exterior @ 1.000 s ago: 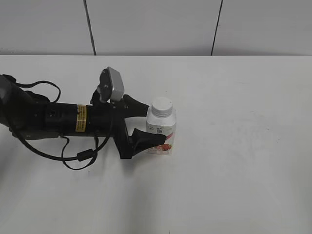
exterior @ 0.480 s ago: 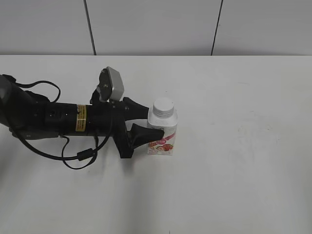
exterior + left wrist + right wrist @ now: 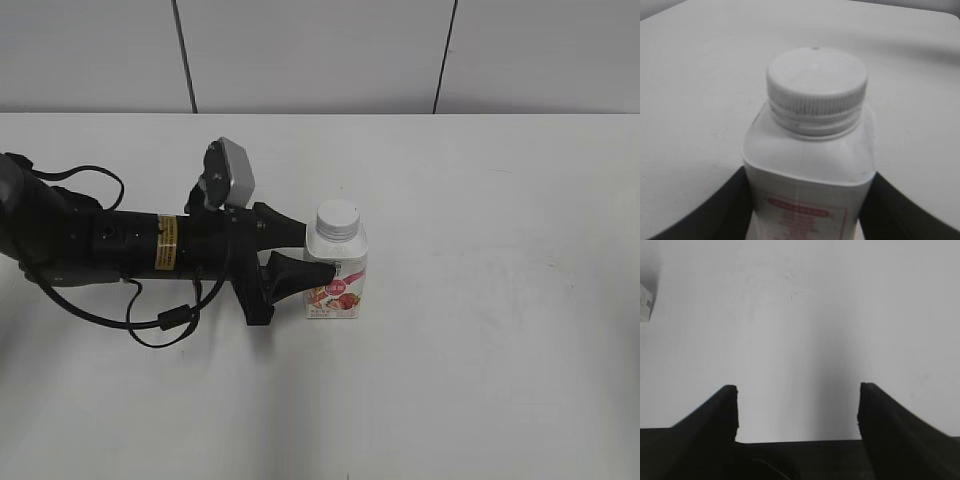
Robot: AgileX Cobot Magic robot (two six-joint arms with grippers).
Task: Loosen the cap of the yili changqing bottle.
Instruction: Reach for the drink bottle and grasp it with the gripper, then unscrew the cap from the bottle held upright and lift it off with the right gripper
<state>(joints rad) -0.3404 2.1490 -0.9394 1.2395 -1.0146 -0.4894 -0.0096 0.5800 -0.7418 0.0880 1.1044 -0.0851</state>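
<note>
Bottle (image 3: 336, 275) upright mid-frame on table (image 3: 500, 350), cap (image 3: 337, 219) on. My left gripper (image 3: 300, 252) clamps its body, bracing it against twisting. My right gripper (image 3: 797, 412) hangs spread, empty, over bare tabletop.

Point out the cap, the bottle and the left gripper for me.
cap (image 3: 816, 75): left wrist view, middle of its flat top.
bottle (image 3: 338, 272): exterior view, on the front label.
left gripper (image 3: 310, 258): exterior view, midway between the fingertips at the bottle's body.

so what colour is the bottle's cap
White cap with a ribbed rim, clearest in the left wrist view.
</note>
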